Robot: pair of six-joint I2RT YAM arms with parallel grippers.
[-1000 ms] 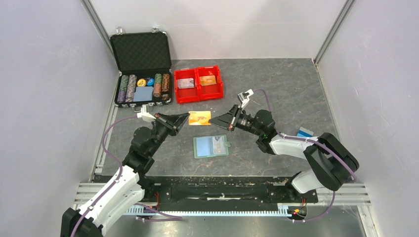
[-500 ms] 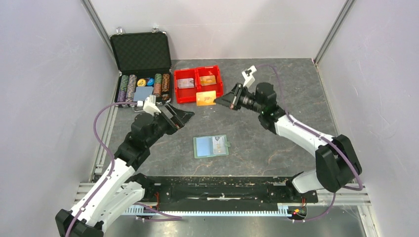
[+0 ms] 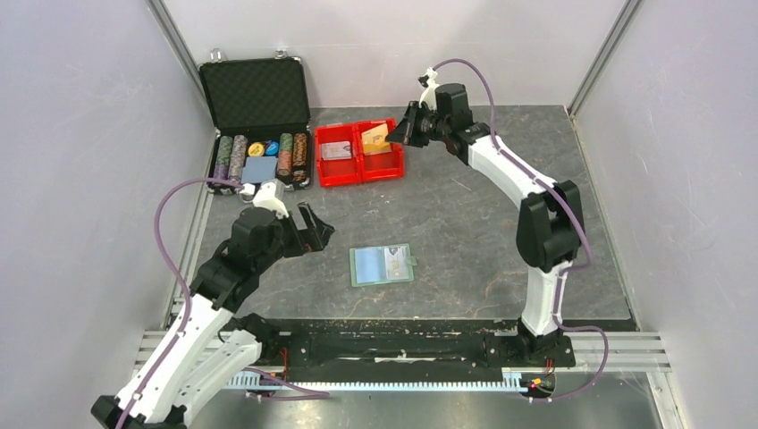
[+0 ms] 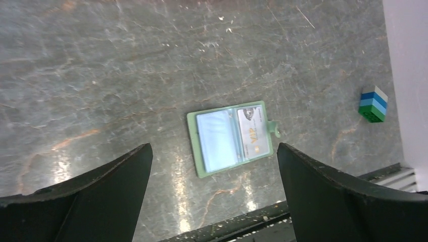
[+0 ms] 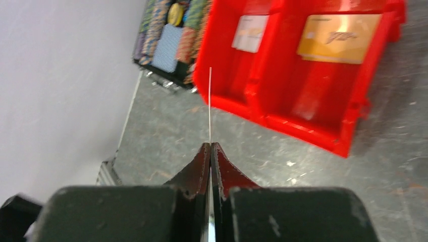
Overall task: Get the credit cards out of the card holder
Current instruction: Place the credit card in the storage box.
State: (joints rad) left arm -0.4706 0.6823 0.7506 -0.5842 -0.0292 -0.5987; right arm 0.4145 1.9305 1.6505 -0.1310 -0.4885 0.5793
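The card holder point(image 3: 383, 264) lies open and flat on the table, grey-green with pale blue pockets. In the left wrist view the card holder point(image 4: 233, 139) has a whitish credit card point(image 4: 251, 133) in its right pocket, while its left pocket looks bare. My left gripper point(image 3: 315, 228) hangs open to the holder's left, with nothing between its fingers point(image 4: 91, 196). My right gripper point(image 3: 400, 136) is shut on an orange credit card point(image 3: 376, 134) over the red bin point(image 3: 357, 178). That held card point(image 5: 210, 106) shows edge-on in the right wrist view, beyond the gripper point(image 5: 210, 146).
The red bin point(image 5: 313, 101) holds an orange card point(image 5: 338, 31) in one compartment and a whitish card point(image 5: 251, 33) in the other. A black poker-chip case point(image 3: 257, 125) stands open at the back left. A blue-green block point(image 4: 373, 103) sits near the right wall.
My left gripper let go of the orange card, opened and drew back. My right gripper carried that card from mid-table to over the red bin.
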